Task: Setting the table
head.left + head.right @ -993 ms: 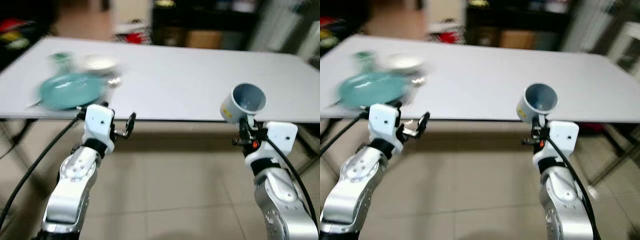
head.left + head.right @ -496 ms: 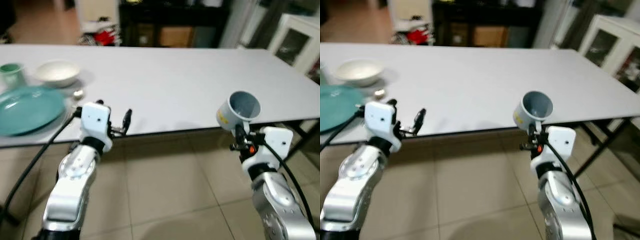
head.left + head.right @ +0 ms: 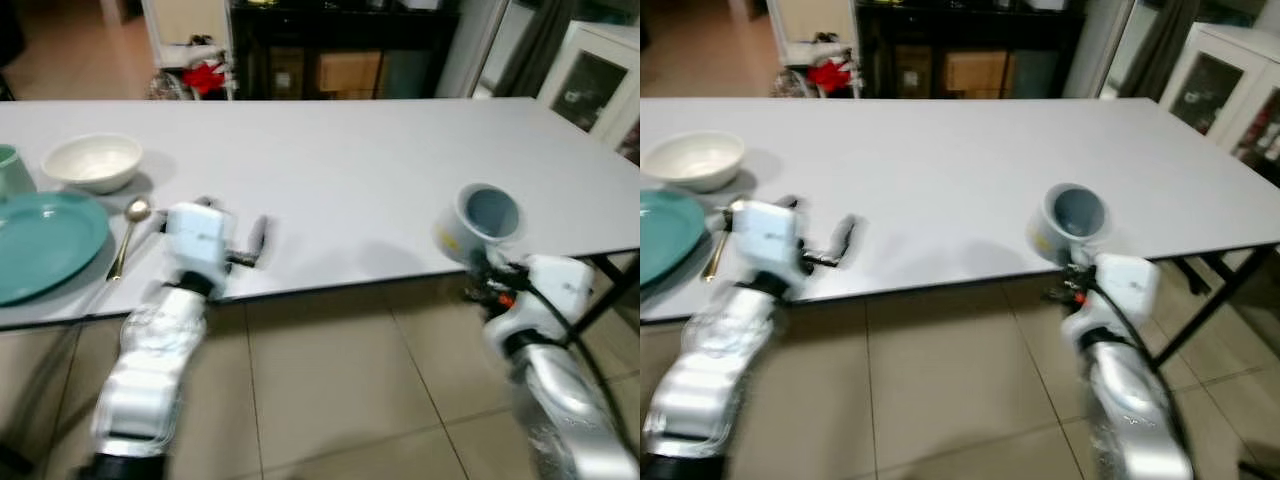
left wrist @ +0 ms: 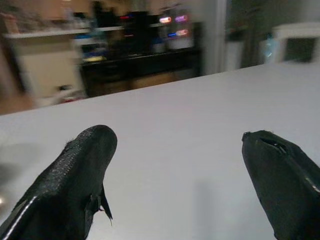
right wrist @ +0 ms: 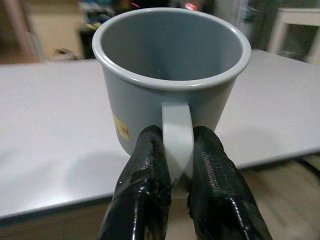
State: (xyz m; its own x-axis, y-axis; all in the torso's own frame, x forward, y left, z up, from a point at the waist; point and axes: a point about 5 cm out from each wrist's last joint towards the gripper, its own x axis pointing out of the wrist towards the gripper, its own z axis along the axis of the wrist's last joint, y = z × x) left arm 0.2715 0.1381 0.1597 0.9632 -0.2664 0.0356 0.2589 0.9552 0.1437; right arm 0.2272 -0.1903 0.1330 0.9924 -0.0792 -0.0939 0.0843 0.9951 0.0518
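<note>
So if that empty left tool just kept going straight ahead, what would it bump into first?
Probably nothing soon. The left tool, open, points across bare white table; the way looks free up to the dark shelves beyond the far edge, though depth is hard to judge.

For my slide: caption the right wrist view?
Right gripper pinching the handle of a grey enamel mug above the white table edge.

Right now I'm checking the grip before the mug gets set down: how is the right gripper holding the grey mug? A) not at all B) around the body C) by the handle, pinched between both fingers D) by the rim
C: in the right wrist view the right gripper has its two black fingers pressed on either side of the grey mug's handle.
</note>
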